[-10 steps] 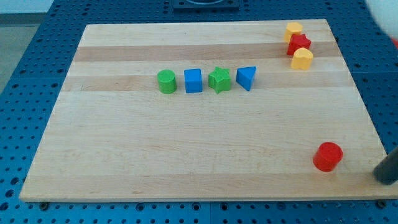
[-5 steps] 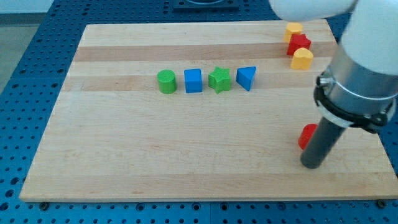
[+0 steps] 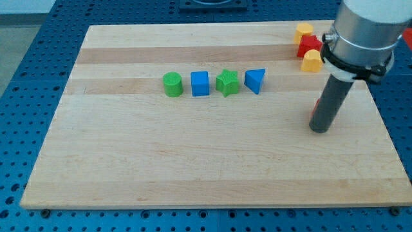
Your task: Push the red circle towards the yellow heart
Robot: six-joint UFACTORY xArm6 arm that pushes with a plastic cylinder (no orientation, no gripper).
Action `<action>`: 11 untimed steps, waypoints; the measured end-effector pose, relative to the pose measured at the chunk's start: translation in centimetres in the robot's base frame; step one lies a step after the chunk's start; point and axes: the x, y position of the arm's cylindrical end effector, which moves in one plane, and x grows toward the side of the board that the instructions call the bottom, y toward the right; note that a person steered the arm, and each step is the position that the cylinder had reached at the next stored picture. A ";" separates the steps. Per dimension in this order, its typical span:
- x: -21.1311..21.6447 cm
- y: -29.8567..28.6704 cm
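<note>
The red circle (image 3: 315,107) is almost wholly hidden behind my dark rod; only a red sliver shows at the rod's left edge, on the board's right side. My tip (image 3: 319,129) rests on the board just below the red circle, touching or nearly touching it. The yellow heart (image 3: 312,60) lies above them near the view's top right, partly covered by the arm's body.
A red star (image 3: 308,44) and a yellow block (image 3: 303,29) sit just above the heart. A green circle (image 3: 172,84), blue square (image 3: 200,83), green star (image 3: 227,82) and blue triangle (image 3: 255,80) form a row mid-board. The wooden board (image 3: 193,161) lies on a blue perforated table.
My tip came in from the view's lower right and swept up the view. The red circle moved up from the lower right corner toward the yellow heart.
</note>
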 end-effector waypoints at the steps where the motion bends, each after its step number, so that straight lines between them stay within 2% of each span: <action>1: -0.8 2.5; 3: -1.4 3.3; 5: -4.9 3.4; 6: -5.0 6.2; 8: -7.4 4.9; 11: -5.4 3.2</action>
